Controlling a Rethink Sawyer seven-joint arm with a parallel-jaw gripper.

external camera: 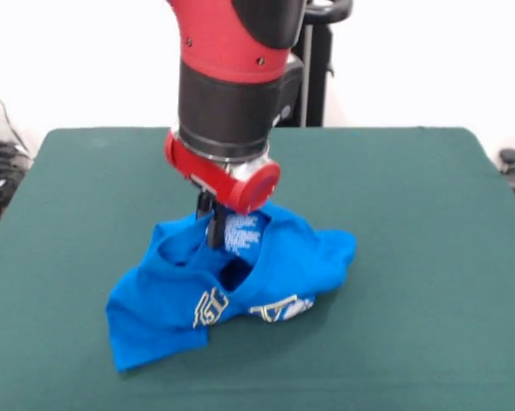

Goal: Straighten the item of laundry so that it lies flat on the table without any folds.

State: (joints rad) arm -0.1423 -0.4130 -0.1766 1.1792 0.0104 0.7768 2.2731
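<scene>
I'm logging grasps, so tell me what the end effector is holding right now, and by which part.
The end effector appears to pinch the blue T-shirt at its neckline, beside the printed label; the grip itself is partly hidden.

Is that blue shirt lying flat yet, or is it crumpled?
Crumpled: the T-shirt is bunched in folds, its lettering bent, with the gripper at its raised neckline.

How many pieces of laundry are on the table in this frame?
1: a crumpled blue T-shirt near the middle of the green table, directly under the gripper.
</scene>
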